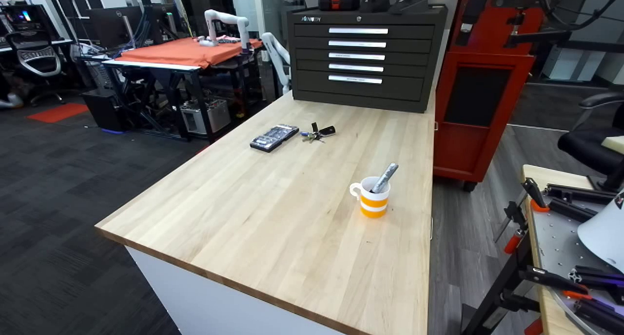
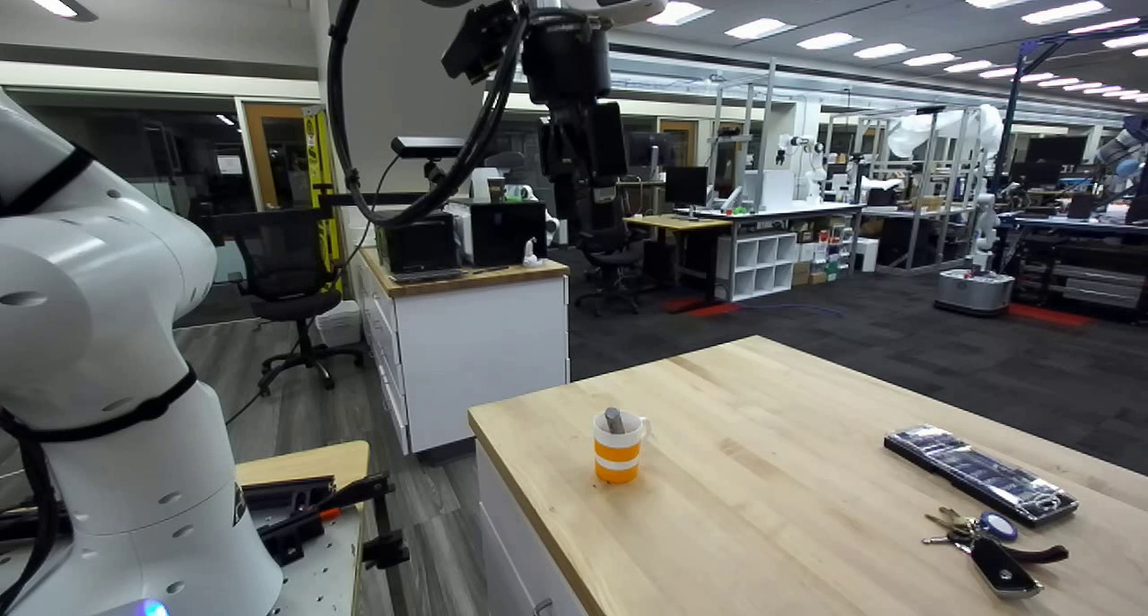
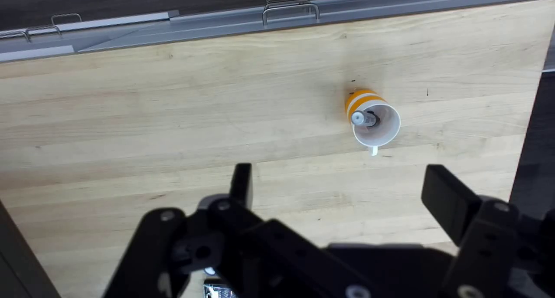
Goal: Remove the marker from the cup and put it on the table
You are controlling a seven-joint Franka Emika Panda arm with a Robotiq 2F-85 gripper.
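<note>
The greyish marker [image 1: 385, 178] leans inside the yellow-orange and white cup [image 1: 373, 206], its upper end above the rim. The cup stands upright on the wooden table [image 1: 273, 203], near one long edge. The marker [image 2: 614, 420] and cup [image 2: 616, 462] also show in an exterior view, on the table [image 2: 762, 481]. In the wrist view the cup [image 3: 383, 135] and marker [image 3: 365, 119] lie beyond the fingertips, with the cup handle toward the gripper. My gripper [image 3: 340, 181] is wide open and holds nothing. In an exterior view the gripper [image 2: 587, 186] hangs well above the table. The marker's lower end is partly hidden in the cup.
A flat black device [image 1: 274, 138] and a bunch of keys [image 1: 317, 133] lie on the table, away from the cup. A dark drawer chest [image 1: 365, 57] stands at the table's far end. Drawer handles [image 3: 290, 7] stick out below the long edge near the cup.
</note>
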